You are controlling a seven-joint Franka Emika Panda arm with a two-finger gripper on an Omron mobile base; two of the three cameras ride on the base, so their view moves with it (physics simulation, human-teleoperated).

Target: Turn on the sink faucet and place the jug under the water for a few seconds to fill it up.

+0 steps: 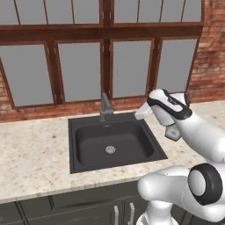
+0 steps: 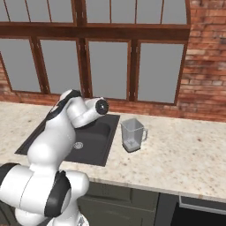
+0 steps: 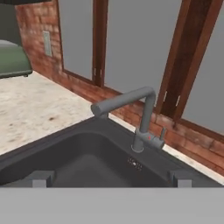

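One jug (image 2: 132, 134) stands upright on the counter (image 2: 185, 150), just right of the sink (image 2: 95, 145) — light, rigid, probably slippery plastic; take its side handle. Gripper (image 3: 111, 180) spread wide, empty, facing the sink faucet (image 3: 142, 120).

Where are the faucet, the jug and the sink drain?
sink faucet (image 3: 146, 114): hand view, on the upright post.
jug (image 2: 131, 133): right base view, on the clear side wall.
drain (image 1: 110, 150): left base view, on the round silver centre in the sink floor.
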